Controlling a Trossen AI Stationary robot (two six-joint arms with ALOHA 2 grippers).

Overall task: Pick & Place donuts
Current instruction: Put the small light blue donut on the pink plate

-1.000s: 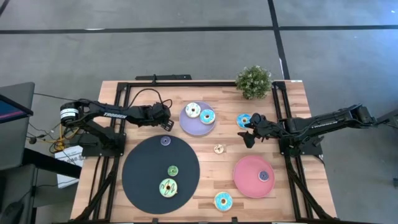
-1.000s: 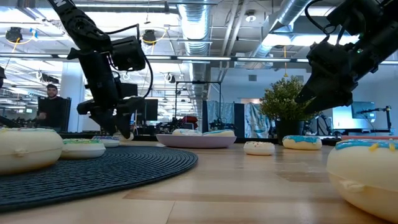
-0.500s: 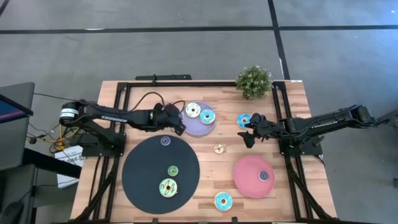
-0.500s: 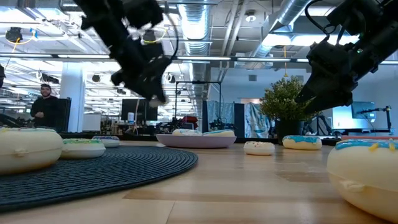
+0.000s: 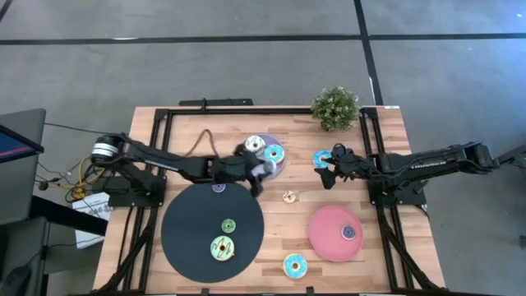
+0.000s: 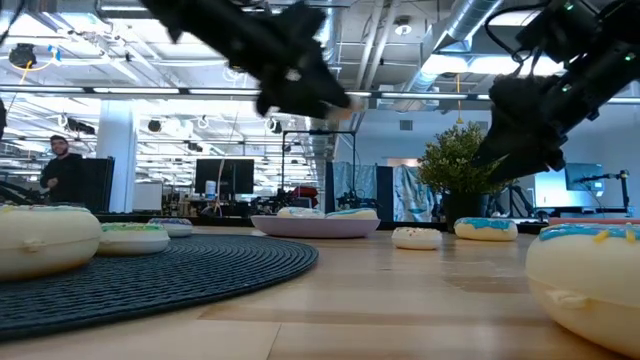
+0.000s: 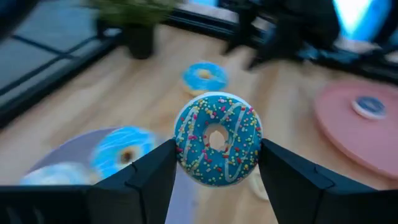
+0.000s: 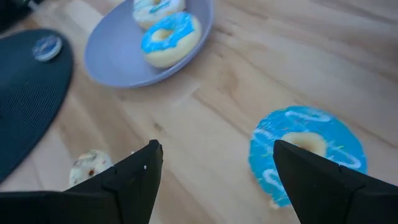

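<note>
My left gripper (image 7: 217, 148) is shut on a blue-iced donut (image 7: 217, 138) with coloured sprinkles. It hovers by the near rim of the lavender plate (image 5: 248, 167) and shows high above the table in the low view (image 6: 335, 105). Two blue-and-white donuts (image 5: 255, 146) (image 5: 274, 153) lie on that plate. My right gripper (image 5: 329, 170) is open and hangs over the wood just near of another blue donut (image 8: 305, 155), its fingers touching nothing. A small cream donut (image 5: 289, 196) lies between the plates. My left gripper pinches the blue sprinkled donut between its two fingers, one on each opposite side of the outer rim (image 7: 180, 149). The fingers come slanting down from the table's left. The donut is lifted clear and stands on edge, its iced face toward the wrist camera.
The black round mat (image 5: 185, 238) carries two green donuts (image 5: 228, 224) (image 5: 222, 247) and a small purple one (image 5: 218, 187). The pink plate (image 5: 325, 238) holds a small purple donut (image 5: 348, 232). A blue donut (image 5: 294, 265) lies at the near edge. A potted plant (image 5: 334, 107) stands at the far edge.
My left gripper has swung toward the table's right, from above the black mat's far edge to the lavender plate's near rim, and has risen in the low view.
</note>
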